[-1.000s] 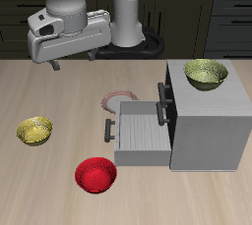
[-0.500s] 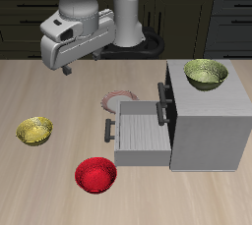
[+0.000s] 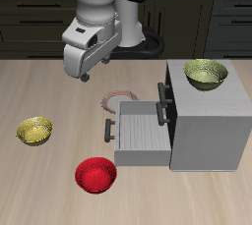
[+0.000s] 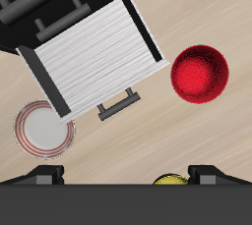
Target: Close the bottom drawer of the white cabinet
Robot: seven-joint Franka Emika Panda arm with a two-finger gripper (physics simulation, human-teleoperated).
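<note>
The bottom drawer stands pulled out of the white cabinet, between a red bowl and a plate, while the tool hovers behind that plate, open, holding nothing.

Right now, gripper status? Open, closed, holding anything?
Gripper: open and empty, up in the air behind the bottom drawer, touching nothing.
</note>
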